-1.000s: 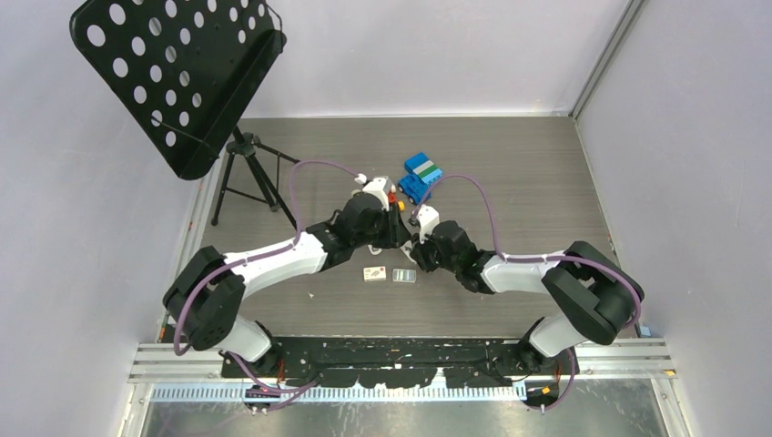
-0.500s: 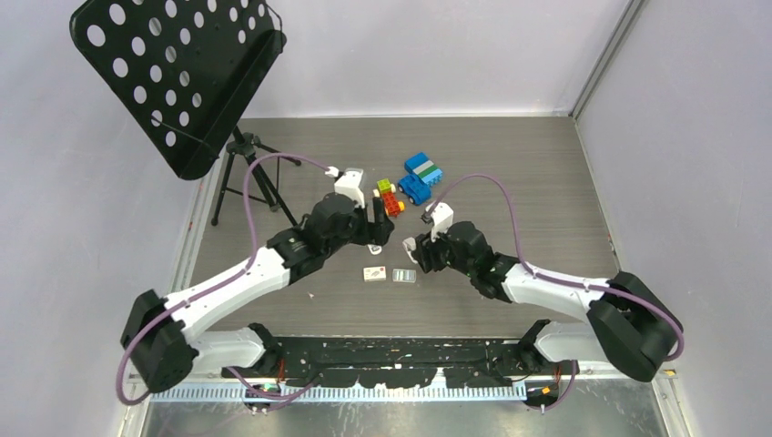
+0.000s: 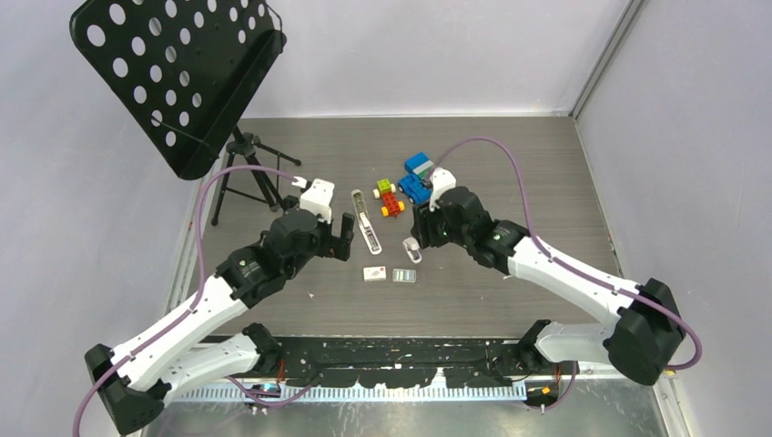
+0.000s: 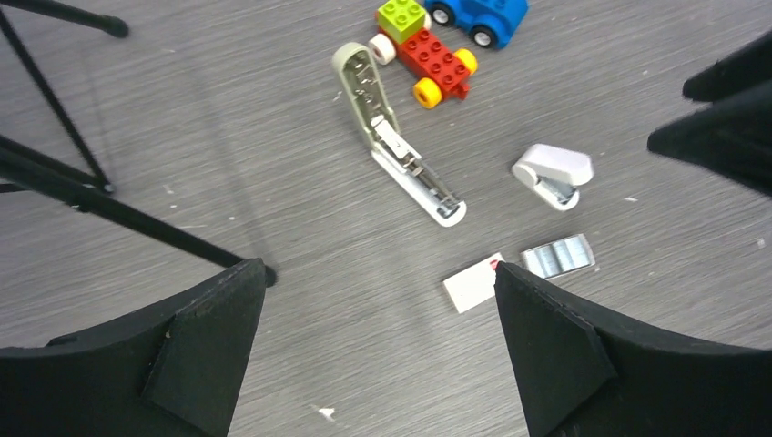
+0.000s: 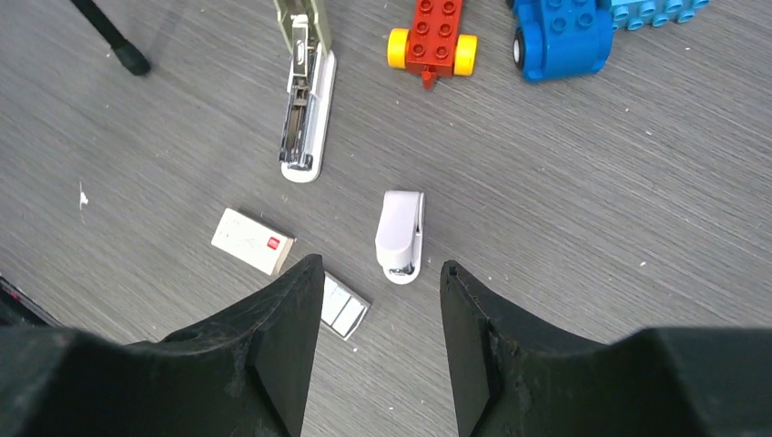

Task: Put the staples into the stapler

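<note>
Left end effector [image 4: 378, 273] spread wide nr box [image 4: 473, 283] w/ illegible red label.

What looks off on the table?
The stapler lies splayed fully open, top swung back flat, metal channel exposed. The staples lie loose beside the small box. Nothing looks spilled or broken.

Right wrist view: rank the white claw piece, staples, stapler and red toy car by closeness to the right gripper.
1. white claw piece, straight ahead between the jaws.
2. staples, just left, partly hidden.
3. stapler, farther ahead, left.
4. red toy car, farthest, top edge.
</note>
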Action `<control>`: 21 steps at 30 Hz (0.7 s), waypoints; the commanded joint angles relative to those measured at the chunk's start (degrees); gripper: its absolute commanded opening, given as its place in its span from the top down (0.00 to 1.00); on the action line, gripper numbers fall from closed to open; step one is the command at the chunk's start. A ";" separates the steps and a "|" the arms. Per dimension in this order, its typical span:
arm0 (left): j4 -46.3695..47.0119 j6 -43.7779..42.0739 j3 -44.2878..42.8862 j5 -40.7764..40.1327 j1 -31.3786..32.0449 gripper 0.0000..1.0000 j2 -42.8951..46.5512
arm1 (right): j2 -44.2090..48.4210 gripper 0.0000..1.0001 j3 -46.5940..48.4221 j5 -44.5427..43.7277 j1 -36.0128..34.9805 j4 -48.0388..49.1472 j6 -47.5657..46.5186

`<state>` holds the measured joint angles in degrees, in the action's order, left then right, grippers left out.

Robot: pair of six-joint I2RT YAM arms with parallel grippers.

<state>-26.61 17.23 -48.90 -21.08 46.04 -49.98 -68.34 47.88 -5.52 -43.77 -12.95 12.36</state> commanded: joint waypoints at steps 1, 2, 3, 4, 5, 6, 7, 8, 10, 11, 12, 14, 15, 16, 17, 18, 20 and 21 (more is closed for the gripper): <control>-5.42 -8.55 -2.77 -2.89 -0.16 0.01 3.39 | -6.03 0.46 7.64 -3.38 -0.13 -9.66 3.31; -5.50 -9.67 -2.47 -3.09 -0.16 0.00 4.11 | -7.84 0.46 9.13 -3.51 -0.17 -10.59 3.29; -5.59 -10.70 -2.09 -3.34 -0.16 0.00 4.90 | -9.47 0.46 10.61 -3.45 -0.18 -11.45 3.35; -5.83 -11.52 -1.73 -3.45 -0.16 0.00 5.68 | -11.15 0.46 11.85 -3.36 -0.17 -12.32 3.42; -6.13 -12.34 -1.46 -3.52 -0.16 0.00 6.43 | -12.59 0.47 13.15 -3.19 -0.10 -12.99 3.58; -6.43 -13.03 -1.24 -3.48 -0.16 0.00 7.16 | -14.17 0.47 14.23 -3.18 -0.16 -13.49 3.70; -6.85 -13.64 -1.01 -3.33 -0.16 0.00 7.78 | -15.65 0.47 15.18 -3.26 -0.05 -13.99 3.72; -7.07 -14.26 -0.75 -3.27 -0.16 0.00 8.46 | -17.38 0.48 16.35 -3.22 -0.08 -14.17 3.81; -7.10 -15.57 0.06 -3.53 -0.16 0.00 9.62 | -19.66 0.49 17.60 -2.95 -0.04 -14.35 3.97; -7.05 -16.19 0.61 -3.73 -0.16 0.00 10.08 | -20.79 0.51 18.18 -2.97 -0.08 -14.46 4.11; -6.82 -16.64 1.18 -4.11 -0.16 0.00 10.48 | -21.96 0.52 18.63 -2.85 -0.09 -14.52 4.20; -6.09 -16.96 2.65 -4.74 -0.16 0.00 11.07 | -24.04 0.55 19.55 -2.70 -0.09 -14.61 4.45; -5.67 -16.97 3.08 -4.81 -0.16 0.00 11.11 | -24.96 0.57 19.88 -2.54 -0.09 -14.88 4.57; -5.25 -16.97 3.49 -4.79 -0.16 0.00 11.17 | -25.86 0.59 20.15 -2.38 -0.09 -15.08 4.69; -4.88 -16.97 3.85 -4.77 -0.16 0.00 11.18 | -26.66 0.62 20.35 -2.16 -0.09 -15.23 4.81; -4.49 -16.97 4.09 -4.55 -0.16 0.00 11.20 | -27.29 0.63 20.38 -1.98 -0.09 -15.34 4.98; -3.89 -16.97 4.61 -3.78 -0.16 0.00 11.06 | -28.34 0.69 20.12 -1.57 -0.09 -15.59 5.31; -3.74 -16.97 4.87 -3.22 -0.16 0.00 10.98 | -28.66 0.70 19.82 -1.32 -0.09 -15.57 5.49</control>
<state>-32.93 1.67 -44.93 -24.80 46.02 -39.09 -95.83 66.06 -7.66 -43.77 -27.53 16.69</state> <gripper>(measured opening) 0.994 0.326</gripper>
